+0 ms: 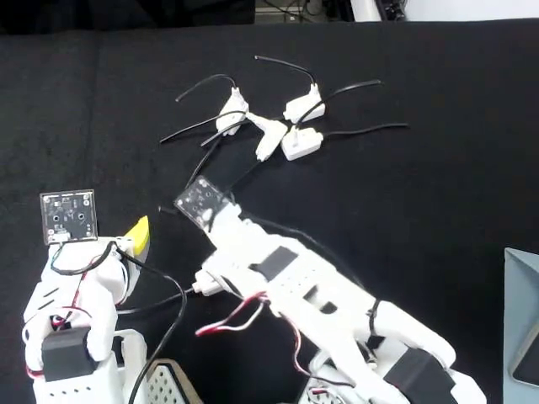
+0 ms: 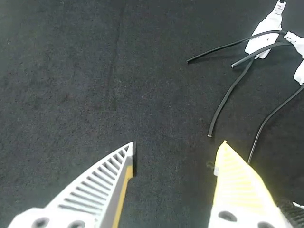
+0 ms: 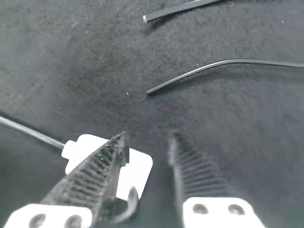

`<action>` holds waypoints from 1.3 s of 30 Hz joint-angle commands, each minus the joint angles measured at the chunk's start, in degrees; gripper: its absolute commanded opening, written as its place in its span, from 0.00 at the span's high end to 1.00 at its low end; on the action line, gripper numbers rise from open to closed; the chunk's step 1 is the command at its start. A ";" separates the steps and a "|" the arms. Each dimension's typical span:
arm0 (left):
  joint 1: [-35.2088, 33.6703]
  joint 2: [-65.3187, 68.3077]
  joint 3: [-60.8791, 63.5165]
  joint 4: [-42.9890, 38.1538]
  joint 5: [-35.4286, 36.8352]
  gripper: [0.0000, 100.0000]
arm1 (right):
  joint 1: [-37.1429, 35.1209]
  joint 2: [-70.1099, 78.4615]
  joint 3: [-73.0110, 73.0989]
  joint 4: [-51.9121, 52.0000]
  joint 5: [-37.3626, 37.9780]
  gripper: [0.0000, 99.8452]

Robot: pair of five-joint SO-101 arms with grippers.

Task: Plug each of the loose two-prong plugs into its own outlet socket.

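Opening up again, I'd say: right gripper (image 3: 147,140) part open and empty, low over the black cloth (image 3: 71,57), a white plug (image 3: 140,168) lying beneath one finger rather than between them. Left gripper (image 2: 178,145) gapes wide, empty. Next move is for the left gripper to come over and take the plug.

I'm looking down on a black cloth (image 1: 438,219) that covers the table almost from edge to edge. It is matte and slightly fuzzy, and the light falls evenly across it. At 12 o'clock the cloth ends and a narrow strip of the room shows beyond it. That strip is dark toward 11 o'clock, has what may be a tangle of cables (image 1: 290,8) just past 12, and a bright white surface (image 1: 472,8) at 1 o'clock. At 4 o'clock a grey-blue box (image 1: 522,311) cuts in from the edge.
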 commanded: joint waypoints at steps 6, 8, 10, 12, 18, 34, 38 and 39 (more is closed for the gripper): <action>0.04 0.44 -4.18 -0.53 -7.82 0.72 | -0.53 -2.68 -14.99 19.78 -3.69 0.82; 0.04 0.44 -4.18 -0.44 -10.29 0.72 | -0.53 -5.93 -15.43 22.86 -3.69 0.82; 0.04 0.53 -4.09 0.18 -12.84 0.72 | -0.53 -10.95 -15.69 26.11 -3.52 0.82; 0.40 1.58 -5.05 2.73 -16.09 0.72 | -0.18 -17.63 -15.69 29.36 -3.25 0.82; 5.67 13.89 -9.80 11.25 -25.49 0.65 | 2.64 -36.18 -15.69 39.30 -0.70 0.82; 26.95 54.68 -12.00 -7.65 -22.07 0.65 | 21.71 -39.08 -6.29 38.59 -0.53 0.82; 29.67 60.66 -8.84 -15.30 -21.98 0.65 | 24.35 -39.08 -4.00 34.90 -0.44 0.82; 30.20 62.15 -8.22 -16.97 -21.98 0.65 | 24.44 -39.08 -3.56 34.55 -0.44 0.82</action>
